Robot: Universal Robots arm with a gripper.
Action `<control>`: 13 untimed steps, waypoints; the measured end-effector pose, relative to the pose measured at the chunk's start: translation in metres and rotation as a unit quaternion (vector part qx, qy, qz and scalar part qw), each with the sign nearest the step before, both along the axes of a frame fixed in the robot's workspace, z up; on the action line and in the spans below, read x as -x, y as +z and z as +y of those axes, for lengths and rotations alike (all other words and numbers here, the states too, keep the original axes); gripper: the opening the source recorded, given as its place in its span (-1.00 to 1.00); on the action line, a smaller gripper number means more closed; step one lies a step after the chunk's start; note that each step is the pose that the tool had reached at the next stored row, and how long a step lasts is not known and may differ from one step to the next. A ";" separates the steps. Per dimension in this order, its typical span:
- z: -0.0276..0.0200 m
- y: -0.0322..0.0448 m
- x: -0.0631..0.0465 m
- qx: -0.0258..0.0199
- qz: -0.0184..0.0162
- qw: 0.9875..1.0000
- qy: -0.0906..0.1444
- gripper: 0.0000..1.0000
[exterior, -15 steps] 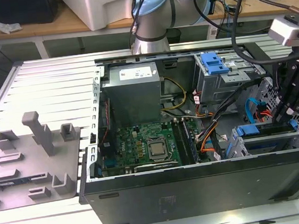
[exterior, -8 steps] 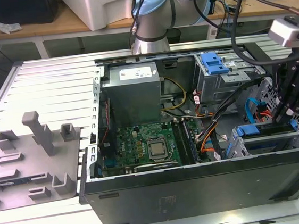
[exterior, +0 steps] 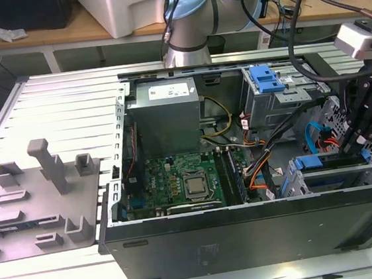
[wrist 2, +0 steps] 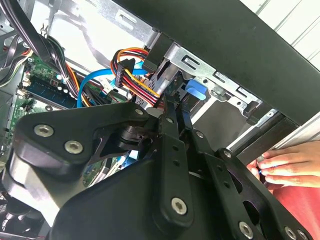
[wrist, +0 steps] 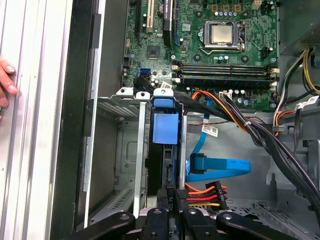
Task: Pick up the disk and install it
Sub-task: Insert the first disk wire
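The disk [wrist: 161,165] stands on edge inside the grey drive cage [wrist: 117,150] at the front corner of the open computer case. Its blue caddy rail [wrist: 165,125] faces the motherboard. In the exterior view the disk [exterior: 321,162] shows as a blue strip in the cage at the exterior view's right. My gripper [wrist: 175,196] is directly over the disk's dark end, beside the orange and red power plug [wrist: 202,192]. The fingertips are almost shut, most likely with something thin between them. The black fingers [wrist 2: 172,117] reach down into the cage past the cables.
A person's hand [wrist 2: 280,165] rests on the table rail just outside the case. Black, orange and blue cables [wrist: 225,165] crowd the bay beside the cage. A blue latch bracket [exterior: 266,78] tops the upper cage. A grey fixture with upright posts [exterior: 45,194] lies at the exterior view's left.
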State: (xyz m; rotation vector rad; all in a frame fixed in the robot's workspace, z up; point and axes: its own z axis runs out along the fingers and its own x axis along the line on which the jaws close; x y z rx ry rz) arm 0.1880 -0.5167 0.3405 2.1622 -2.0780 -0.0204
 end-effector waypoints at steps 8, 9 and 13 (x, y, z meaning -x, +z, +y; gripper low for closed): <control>-0.0001 -0.0003 0.000 0.000 0.000 1.000 0.000 -0.65; -0.0002 -0.0008 0.000 0.000 0.000 1.000 0.000 -0.65; -0.0004 -0.0015 0.000 0.000 0.000 1.000 0.000 -0.65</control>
